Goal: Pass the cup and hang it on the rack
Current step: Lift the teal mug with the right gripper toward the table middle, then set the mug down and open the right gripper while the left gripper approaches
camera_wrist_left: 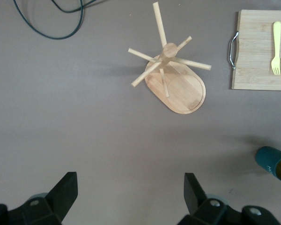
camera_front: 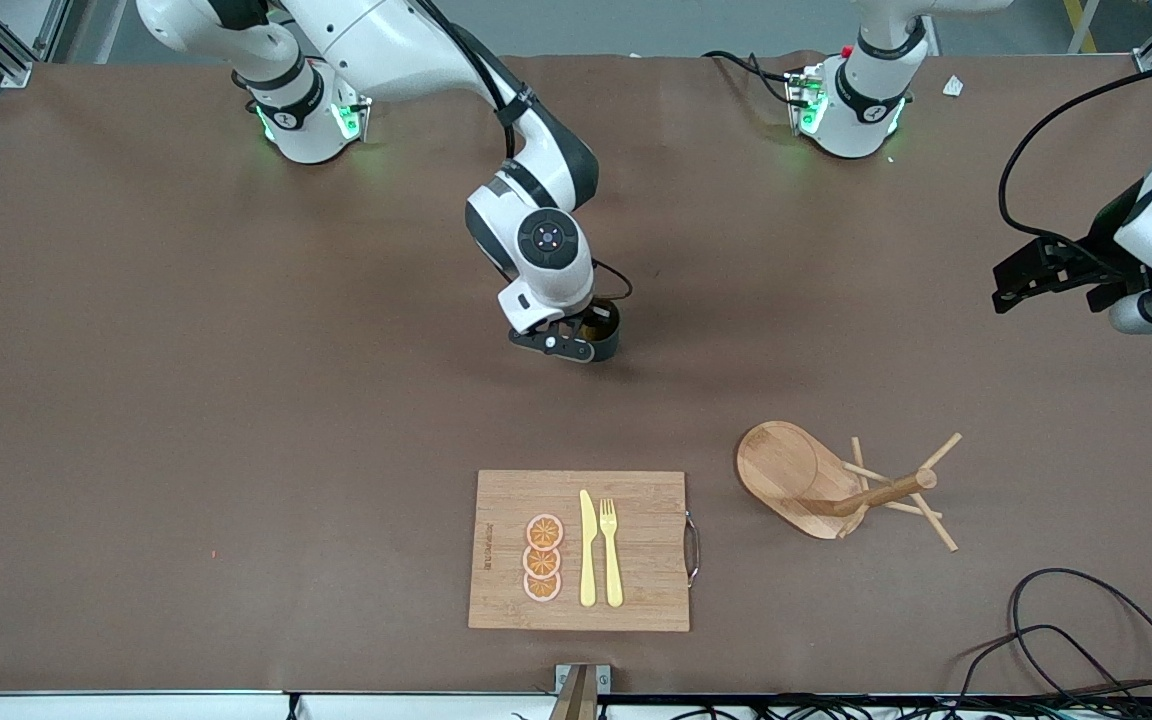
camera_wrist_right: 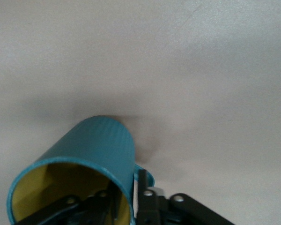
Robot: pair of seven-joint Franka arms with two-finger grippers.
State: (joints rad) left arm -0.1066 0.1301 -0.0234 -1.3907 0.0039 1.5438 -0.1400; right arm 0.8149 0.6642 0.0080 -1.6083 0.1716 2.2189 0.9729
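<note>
**Right gripper at the cup rim, left gripper spread and waiting**

Right fingers (camera_wrist_right: 113,205) straddled the cup (camera_wrist_right: 91,161) wall: one inside against the yellowish lining, the other outside by the loop handle. They were opening, letting go of the wall. Right gripper (camera_front: 568,338) sat low at the cup, mid-table, with the cup's rim facing the wrist camera and its ribbed teal wall running away from it. The cup looked to be down on the brown table (camera_front: 186,400), casting a shadow right against its base.

Landmark = the rack (camera_front: 841,485). The cup was farther from the front camera than the rack and toward the right arm's end of the table from it, well apart. In the left wrist view the cup (camera_wrist_left: 274,163) showed at the edge, teal wall and yellow mouth visible.

Left fingers (camera_wrist_left: 65,194) were spread wide with nothing between them. Left gripper (camera_front: 1031,275) hung over bare table, toward the left arm's end from the rack; that arm was waiting.

The rack stood upright on its oval base, central post with thin angled pegs, nothing on them.

Cutting board (camera_front: 581,550) lay beside the rack, toward the right arm's end, with a metal handle facing the rack. On it were a yellow knife (camera_front: 587,548), a yellow fork (camera_front: 611,550) and three orange slices (camera_front: 543,558).
</note>
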